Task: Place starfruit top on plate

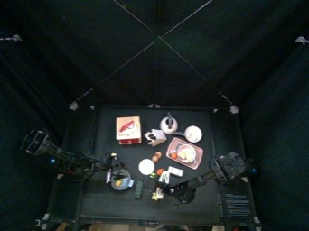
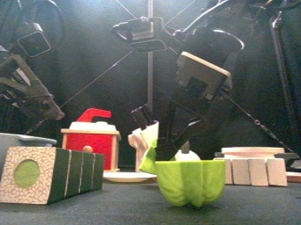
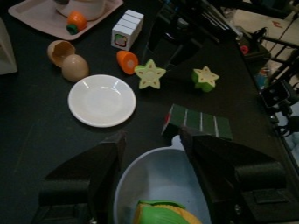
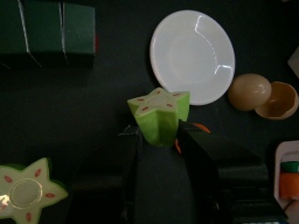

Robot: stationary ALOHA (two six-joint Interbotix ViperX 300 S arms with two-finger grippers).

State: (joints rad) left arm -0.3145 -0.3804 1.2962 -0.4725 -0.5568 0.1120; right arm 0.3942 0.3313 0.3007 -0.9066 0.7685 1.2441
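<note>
The starfruit top (image 4: 160, 112) is a small pale yellow-green star held tilted just off the table near the white plate (image 4: 193, 54). It shows again in the left wrist view (image 3: 149, 73), a short way from the plate (image 3: 101, 99). My right gripper (image 4: 162, 144) holds it between its fingertips. In the front view the right gripper (image 2: 179, 151) hangs just behind the green starfruit body (image 2: 188, 183). My left gripper (image 3: 158, 156) is open above a grey-blue bowl (image 3: 140, 171).
The starfruit body (image 3: 205, 79) stands apart near the front edge. A green striped box (image 3: 198, 122) lies by the bowl. A small orange piece (image 3: 126, 61) sits close to the starfruit top and an egg (image 4: 247, 90) near the plate. A red box (image 2: 91, 141) and a pink tray (image 3: 70, 10) stand further back.
</note>
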